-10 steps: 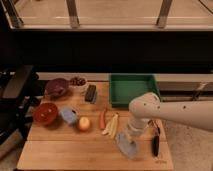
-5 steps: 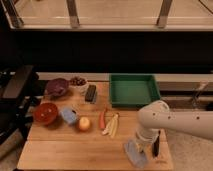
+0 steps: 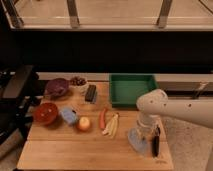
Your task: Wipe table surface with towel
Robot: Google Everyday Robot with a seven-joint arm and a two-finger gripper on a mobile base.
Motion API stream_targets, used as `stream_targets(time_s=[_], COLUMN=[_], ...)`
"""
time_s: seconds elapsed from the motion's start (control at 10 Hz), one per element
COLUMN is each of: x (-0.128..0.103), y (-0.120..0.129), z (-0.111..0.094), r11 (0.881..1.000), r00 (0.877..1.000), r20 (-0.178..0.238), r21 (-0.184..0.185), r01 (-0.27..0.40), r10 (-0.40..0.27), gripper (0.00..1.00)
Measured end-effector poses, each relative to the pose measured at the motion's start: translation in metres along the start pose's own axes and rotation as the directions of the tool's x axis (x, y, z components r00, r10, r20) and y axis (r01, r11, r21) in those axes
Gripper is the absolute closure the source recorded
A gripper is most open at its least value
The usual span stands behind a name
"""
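Observation:
The table surface (image 3: 60,150) is a light-brown plank top. The grey-blue towel (image 3: 136,142) lies rumpled on it near the front right corner. My white arm reaches in from the right and bends down. Its gripper (image 3: 143,131) is closed on the top of the towel and partly hides it.
A green tray (image 3: 131,90) stands at the back right, just behind my arm. A dark slim tool (image 3: 155,143) lies right of the towel. A banana (image 3: 113,125), a red pepper (image 3: 103,118), an orange fruit (image 3: 84,123), a light-blue block (image 3: 68,115), a red bowl (image 3: 45,112), a purple bowl (image 3: 56,87) and a dark brush (image 3: 91,93) lie to the left.
My gripper and the towel under it have slid to the right along the front right of the table, closer to the dark tool.

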Motion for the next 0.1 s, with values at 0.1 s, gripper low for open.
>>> stream_targets(time_s=[0.1], x=[-0.0072], y=[0.0069], z=[-0.0004], r11=[1.0], r00=[1.0], r20=[-0.004], r21=[-0.022], r01=[0.014], r10=[-0.014], gripper=[1.0])
